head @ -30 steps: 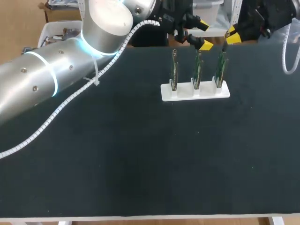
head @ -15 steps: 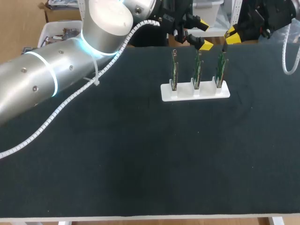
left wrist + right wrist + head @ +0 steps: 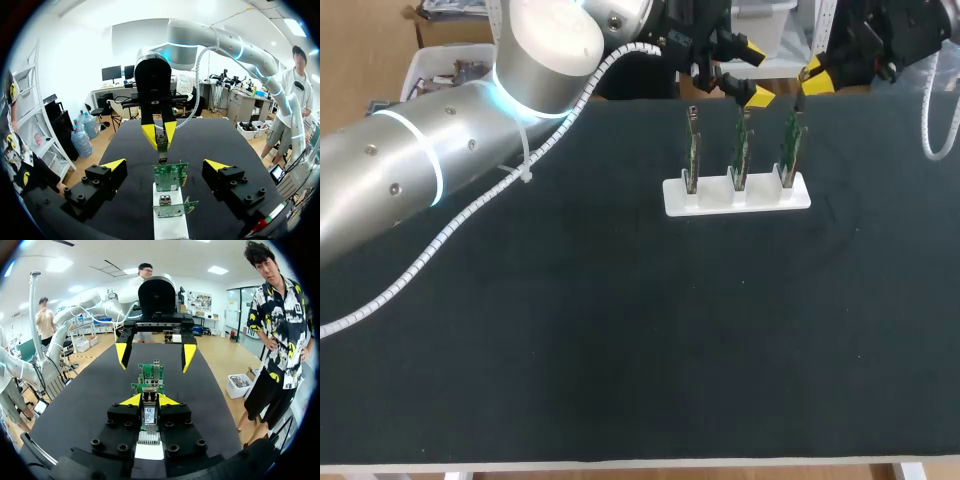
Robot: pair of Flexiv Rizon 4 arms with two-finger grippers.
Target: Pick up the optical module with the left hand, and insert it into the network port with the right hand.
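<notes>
Head view: my right gripper (image 3: 814, 78), upper right of frame, clamps the optical module (image 3: 149, 415) above the white holder (image 3: 736, 200) of boards.
Left gripper (image 3: 165, 167) gapes empty; I judge a skewed descent could jam the module beside the network port (image 3: 164, 201).

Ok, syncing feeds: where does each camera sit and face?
Head: above and behind, looking down on the table; left arm fills its left.
Left wrist: looks along the card holder at the right jaws; own left jaws open.
Right wrist: faces the opposite way; own jaws shut on the optical module.
All three share the card holder.
</notes>
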